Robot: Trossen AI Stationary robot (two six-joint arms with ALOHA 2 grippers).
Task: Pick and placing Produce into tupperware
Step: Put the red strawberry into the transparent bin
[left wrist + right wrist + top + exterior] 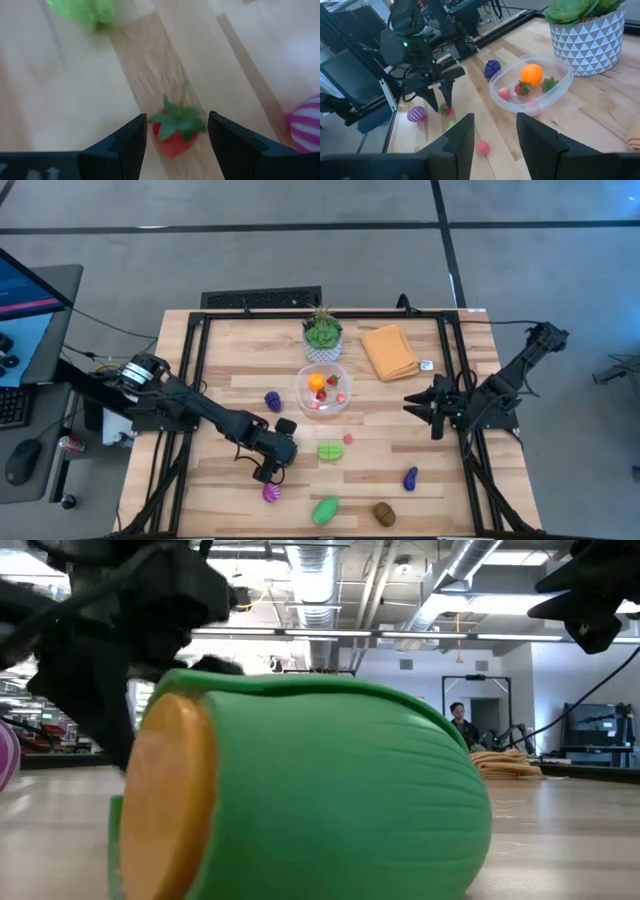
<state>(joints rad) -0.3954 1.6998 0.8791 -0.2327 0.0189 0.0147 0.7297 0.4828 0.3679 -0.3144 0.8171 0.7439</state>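
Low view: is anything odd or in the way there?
Yes. A green toy vegetable with an orange cut face lies on its side right against the lens, blocking most of the table. In the high view it sits at the near edge.

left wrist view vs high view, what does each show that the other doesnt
Only the left wrist view shows a small red strawberry on the wood between the left gripper's open jaws. Only the high view shows the tupperware, potted plant, orange cloth and right gripper. Both show the striped purple toy and the wooden table.

Pale matt wood table (230, 390), clear glossy plastic tupperware (322, 390), folded orange cloth (389, 351), smooth ribbed green plastic produce (330, 800).
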